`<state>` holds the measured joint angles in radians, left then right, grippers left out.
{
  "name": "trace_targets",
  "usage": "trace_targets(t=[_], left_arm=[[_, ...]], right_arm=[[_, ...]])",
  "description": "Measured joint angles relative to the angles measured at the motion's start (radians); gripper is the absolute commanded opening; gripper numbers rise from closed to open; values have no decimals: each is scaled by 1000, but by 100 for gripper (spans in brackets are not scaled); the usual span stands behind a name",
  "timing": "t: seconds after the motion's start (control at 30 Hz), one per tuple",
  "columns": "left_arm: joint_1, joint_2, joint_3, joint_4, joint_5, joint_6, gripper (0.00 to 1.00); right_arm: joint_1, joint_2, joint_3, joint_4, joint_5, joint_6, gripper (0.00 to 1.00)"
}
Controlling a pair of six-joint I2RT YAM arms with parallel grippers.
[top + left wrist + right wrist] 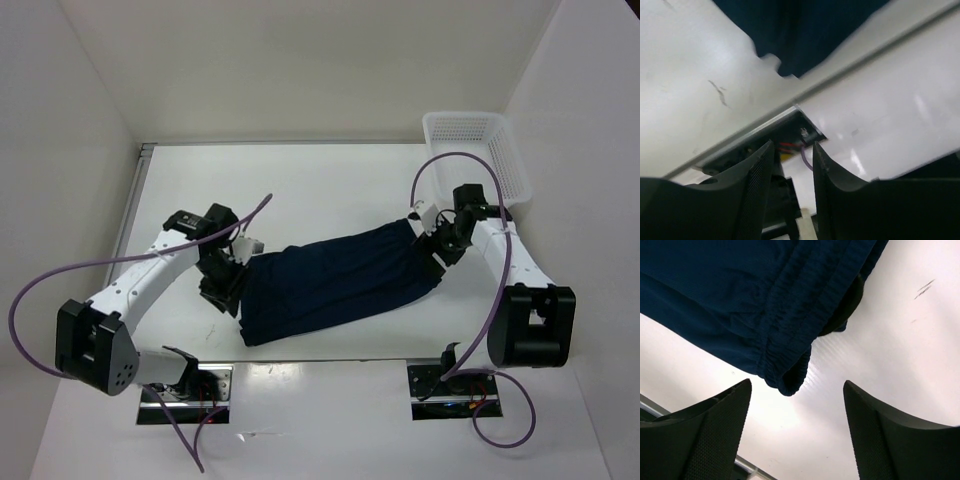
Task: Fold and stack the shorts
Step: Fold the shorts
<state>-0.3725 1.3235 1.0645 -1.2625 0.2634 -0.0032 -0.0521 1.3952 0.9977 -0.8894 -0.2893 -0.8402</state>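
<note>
Dark navy blue soft fabric shorts (335, 285) are lying stretched out on the white worktop (330, 190), the folding seemingly part done.
From above, one pair is lying as a long band between two tools, the left tool (228, 292) at its near-left end and the right tool (437, 255) at its far-right end, with one white plastic mesh basket (475, 150) standing beyond; a shorter fold and the stacking are probably remaining. In the left wrist view, that tool is standing slightly parted, gripping nothing, with the shorts ahead. In the right wrist view, that tool is gaping wide, empty, just short of the gathered waistband (785, 365).

There is one pair of shorts (335, 280), one white basket (475, 150), two purple cables (60, 270), and two grippers: left gripper (222, 298), right gripper (434, 260).
</note>
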Motion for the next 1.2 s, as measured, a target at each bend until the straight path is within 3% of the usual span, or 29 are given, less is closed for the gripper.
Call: trace_targets(t=[0.13, 0.3, 0.47, 0.63, 0.8, 0.83, 0.97, 1.03, 1.2], left_arm=[[74, 68, 23, 137, -75, -1, 47], [108, 286, 167, 357, -146, -1, 49], [112, 461, 241, 511, -140, -1, 55], [102, 549, 242, 567, -104, -1, 54], [97, 587, 226, 576, -62, -1, 36], [96, 589, 220, 574, -54, -1, 26], [97, 599, 213, 571, -19, 2, 2], [108, 603, 214, 570, -1, -2, 0], [163, 637, 267, 555, -13, -3, 0]], right_arm=[[-1, 0, 37, 0, -51, -1, 85], [2, 71, 42, 39, -73, 27, 90], [12, 169, 10, 90, -53, 40, 90], [19, 234, 11, 148, -43, 96, 86], [23, 283, 25, 193, -44, 164, 67], [23, 290, 27, 204, -44, 177, 59], [28, 303, 34, 226, -43, 209, 34], [31, 303, 39, 227, -40, 219, 23], [33, 301, 42, 221, -39, 206, 9]])
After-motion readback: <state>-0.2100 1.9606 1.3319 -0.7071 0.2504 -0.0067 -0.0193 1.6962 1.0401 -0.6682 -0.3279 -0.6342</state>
